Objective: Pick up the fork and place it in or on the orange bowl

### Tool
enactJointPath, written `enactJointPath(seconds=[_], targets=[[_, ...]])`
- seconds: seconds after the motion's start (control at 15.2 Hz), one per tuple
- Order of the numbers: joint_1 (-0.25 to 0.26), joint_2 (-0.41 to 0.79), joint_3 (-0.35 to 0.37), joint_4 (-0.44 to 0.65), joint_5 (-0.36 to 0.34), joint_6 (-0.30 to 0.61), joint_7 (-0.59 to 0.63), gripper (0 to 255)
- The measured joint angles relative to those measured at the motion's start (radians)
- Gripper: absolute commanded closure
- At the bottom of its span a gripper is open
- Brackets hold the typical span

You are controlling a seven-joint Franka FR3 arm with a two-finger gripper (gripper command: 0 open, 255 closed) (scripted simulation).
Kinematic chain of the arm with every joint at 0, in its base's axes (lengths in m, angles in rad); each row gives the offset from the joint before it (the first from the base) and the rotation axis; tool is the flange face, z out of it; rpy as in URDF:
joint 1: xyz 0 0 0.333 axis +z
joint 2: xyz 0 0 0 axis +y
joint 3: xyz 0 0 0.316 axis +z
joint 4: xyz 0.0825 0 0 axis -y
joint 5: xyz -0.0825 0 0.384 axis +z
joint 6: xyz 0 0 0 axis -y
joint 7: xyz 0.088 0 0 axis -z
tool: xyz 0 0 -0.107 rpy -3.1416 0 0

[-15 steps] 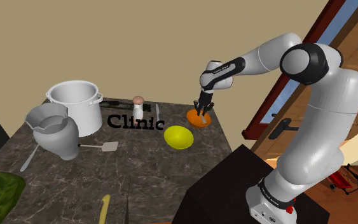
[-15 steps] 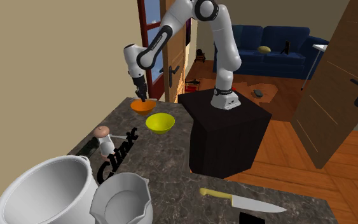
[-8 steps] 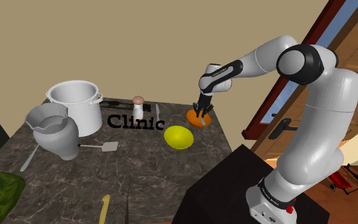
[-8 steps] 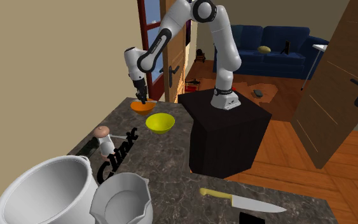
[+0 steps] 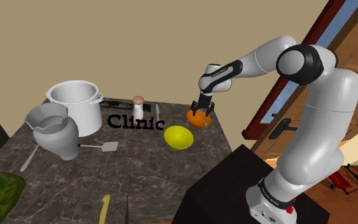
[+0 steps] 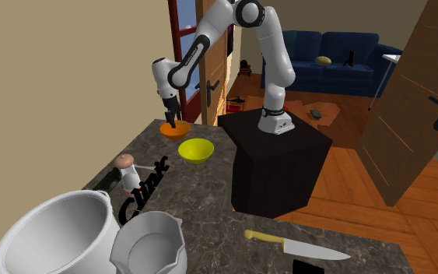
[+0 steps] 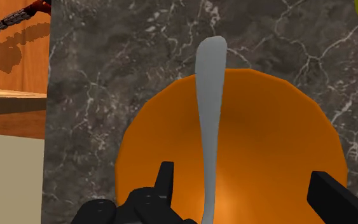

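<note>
The orange bowl (image 7: pixel 279 146) sits on the dark marble counter near its far corner, also seen in the shoulder view (image 5: pixel 198 119) and the second exterior view (image 6: pixel 173 130). A grey fork (image 7: pixel 209 95) lies in it, its handle end reaching out over the rim above the counter. My gripper (image 7: pixel 246 181) hangs just above the bowl (image 5: pixel 201 109) (image 6: pixel 171 118), open. The fork runs between the two black fingers, and neither finger touches it.
A yellow bowl (image 5: pixel 178 137) stands close beside the orange one. Farther along are black "Clinic" letters (image 5: pixel 135 121), a shaker (image 5: pixel 138 104), a large white pot (image 5: pixel 75 105), a grey pitcher (image 5: pixel 53 130) and a spatula (image 5: pixel 101 146). A yellow-handled knife (image 6: pixel 295 246) lies near the counter's front.
The fingers were shut on the fork over the orange bowl and have now spread apart, letting it go. The arm has hardly moved.
</note>
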Motion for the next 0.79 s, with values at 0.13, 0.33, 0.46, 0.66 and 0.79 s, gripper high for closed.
enactJointPath(seconds=[0.13,0.33,0.46,0.66,0.79], targets=[[-0.001,-0.011,0.000,0.004,0.000,-0.015,0.000,0],[-0.002,-0.055,0.001,0.028,0.002,-0.082,0.000,0],[-0.004,-0.066,0.001,0.039,0.002,-0.104,-0.001,0],[-0.005,-0.072,0.000,0.039,0.003,-0.112,-0.002,0],[-0.005,-0.073,0.000,0.040,0.003,-0.112,-0.002,0]])
